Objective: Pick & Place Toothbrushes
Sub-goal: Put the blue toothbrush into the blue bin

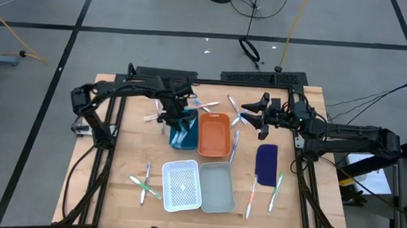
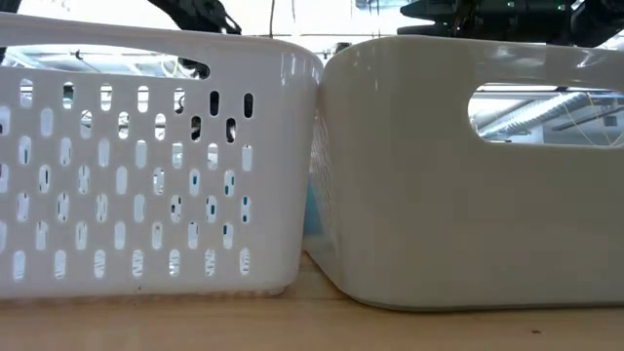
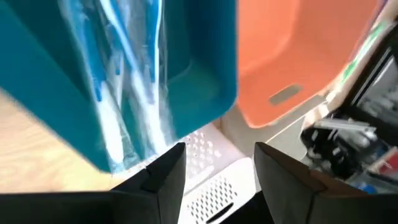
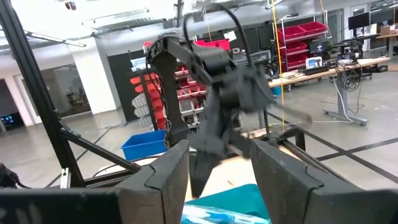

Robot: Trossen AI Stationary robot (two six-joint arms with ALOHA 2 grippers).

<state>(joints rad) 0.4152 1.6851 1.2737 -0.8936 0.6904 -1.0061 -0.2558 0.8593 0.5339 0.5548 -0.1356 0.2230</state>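
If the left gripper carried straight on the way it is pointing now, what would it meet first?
Most likely the teal bin with its toothbrushes: the open left gripper points down at it, though the depth is unclear.

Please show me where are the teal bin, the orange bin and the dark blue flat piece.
teal bin [image 1: 184,129]: high view, on its open inside, where toothbrushes lie.
orange bin [image 1: 215,135]: high view, on its bare floor.
dark blue flat piece [image 1: 266,161]: high view, on the middle of its top face.
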